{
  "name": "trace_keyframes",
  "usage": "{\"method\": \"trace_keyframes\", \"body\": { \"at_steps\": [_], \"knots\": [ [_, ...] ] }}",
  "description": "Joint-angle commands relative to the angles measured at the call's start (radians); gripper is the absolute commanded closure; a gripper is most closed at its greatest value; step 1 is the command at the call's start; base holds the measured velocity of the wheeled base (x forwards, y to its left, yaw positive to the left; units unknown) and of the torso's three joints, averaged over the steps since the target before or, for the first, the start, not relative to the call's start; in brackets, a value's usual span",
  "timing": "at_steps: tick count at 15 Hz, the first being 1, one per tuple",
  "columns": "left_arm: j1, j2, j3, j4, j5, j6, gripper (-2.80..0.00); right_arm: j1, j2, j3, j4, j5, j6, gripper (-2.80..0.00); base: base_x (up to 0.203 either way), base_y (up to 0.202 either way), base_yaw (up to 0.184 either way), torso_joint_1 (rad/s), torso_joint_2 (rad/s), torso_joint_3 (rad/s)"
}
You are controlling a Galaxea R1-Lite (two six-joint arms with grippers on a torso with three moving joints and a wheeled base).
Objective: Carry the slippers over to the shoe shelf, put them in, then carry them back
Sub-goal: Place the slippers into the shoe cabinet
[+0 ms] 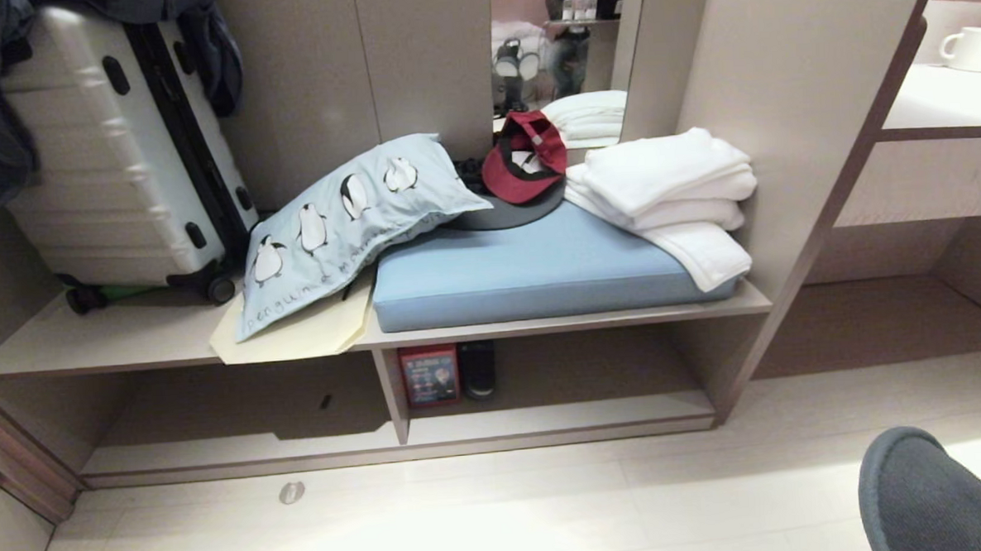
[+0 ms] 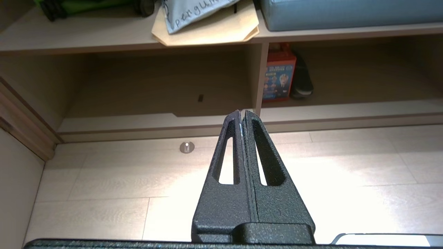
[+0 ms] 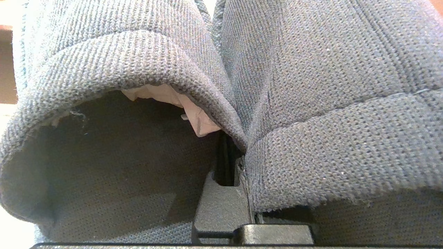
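The shoe shelf (image 1: 546, 418) runs across the lower middle of the head view, a red box (image 1: 429, 376) and a black shoe (image 1: 478, 369) standing in it right of its divider. The slippers (image 1: 922, 497) show at the lower right corner, clamped side by side in the right gripper (image 3: 238, 162). The left gripper (image 2: 241, 114), fingers pressed together and empty, hangs above the pale floor (image 2: 104, 180) at centre frame.
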Motion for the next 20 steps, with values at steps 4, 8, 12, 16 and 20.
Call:
{"method": "trace_keyframes", "body": {
  "at_steps": [4, 8, 12, 16, 20],
  "knots": [
    [0.000, 0.001, 0.001, 0.000, 0.001, 0.000, 0.00, 0.001, 0.000, 0.000, 0.000, 0.001, -0.001, 0.00, 0.000, 0.000, 0.000, 0.005, 0.00, -0.199],
    [0.000, 0.001, 0.001, 0.001, 0.001, 0.000, 0.00, 0.001, 0.000, 0.000, 0.000, 0.001, -0.001, 0.00, 0.000, 0.000, 0.000, 0.004, 0.00, -0.196],
    [0.000, 0.001, -0.001, 0.000, 0.001, 0.000, 0.00, 0.001, 0.000, 0.000, 0.000, 0.001, -0.001, 0.00, 0.000, 0.000, 0.000, 0.002, 0.00, -0.196],
    [0.000, 0.001, 0.001, 0.000, 0.001, 0.000, 0.00, 0.001, 0.000, 0.000, 0.000, 0.001, -0.001, 0.00, 0.000, 0.000, 0.000, 0.005, 0.00, -0.201],
    [0.000, 0.001, -0.001, 0.000, 0.001, 0.000, 0.00, 0.001, 0.000, 0.000, 0.000, 0.001, -0.001, 0.00, 0.000, 0.000, 0.000, 0.006, 0.00, -0.197]
  ]
}}
